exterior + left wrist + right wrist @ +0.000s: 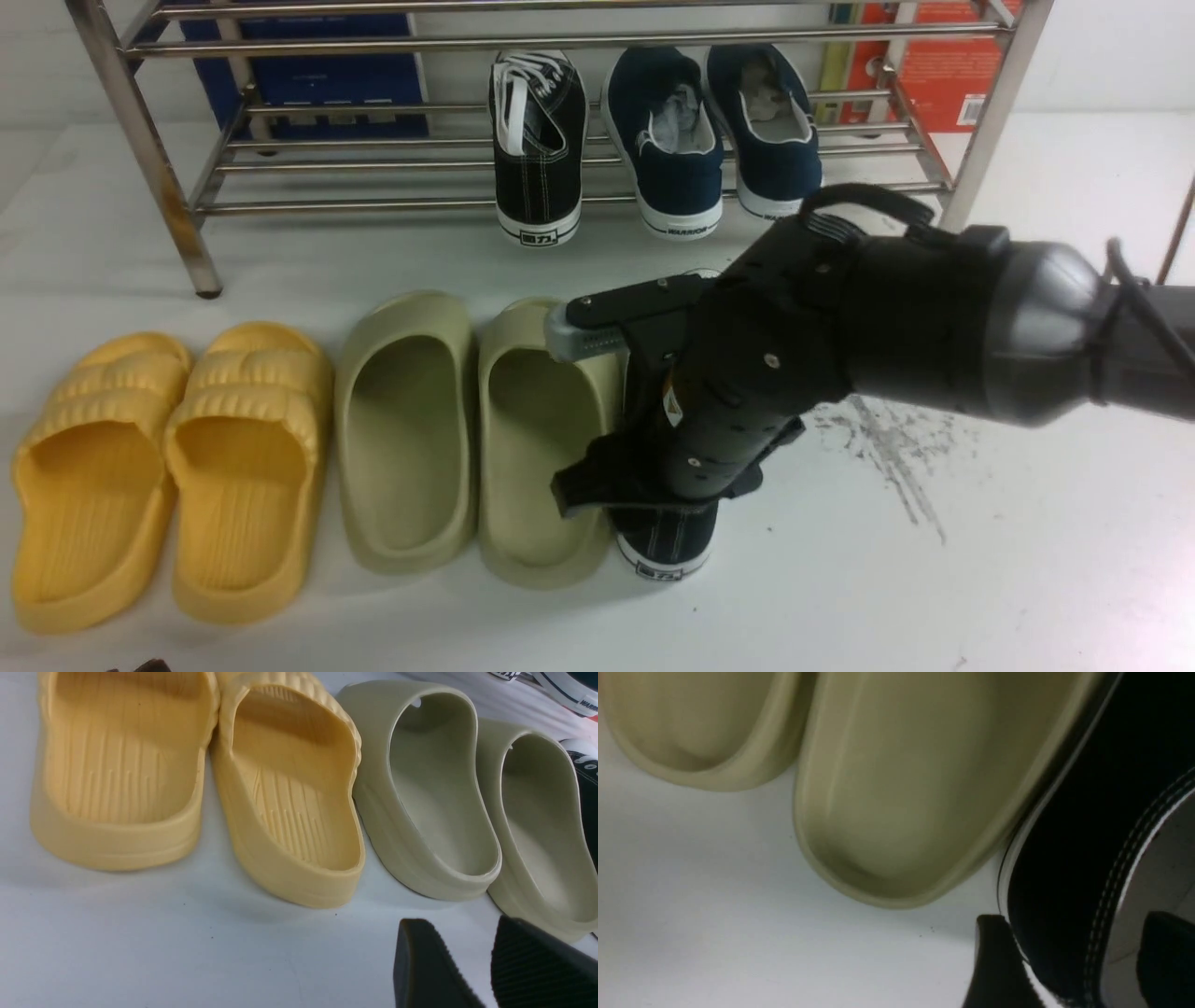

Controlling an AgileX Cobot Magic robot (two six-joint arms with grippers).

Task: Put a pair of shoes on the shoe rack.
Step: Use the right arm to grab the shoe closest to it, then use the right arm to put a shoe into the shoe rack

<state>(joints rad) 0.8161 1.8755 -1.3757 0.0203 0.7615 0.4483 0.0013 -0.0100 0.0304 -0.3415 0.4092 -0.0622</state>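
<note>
One black sneaker (537,140) with white laces lies on the low shelf of the steel shoe rack (373,202), heel toward me. The other black sneaker (665,549) stands on the white table beside the olive slides, mostly hidden under my right arm (840,308). My right gripper (1073,924) is open and straddles this sneaker's (1064,835) side wall near the heel, with one finger (994,961) against the outside and the other inside the shoe. My left gripper (460,933) hangs open and empty over bare table in front of the olive slides.
A navy slip-on pair (667,140) sits on the rack right of the black sneaker. Two olive slides (406,429) and two yellow slides (247,467) lie in a row on the table. A dark scuff (887,448) marks the table at right.
</note>
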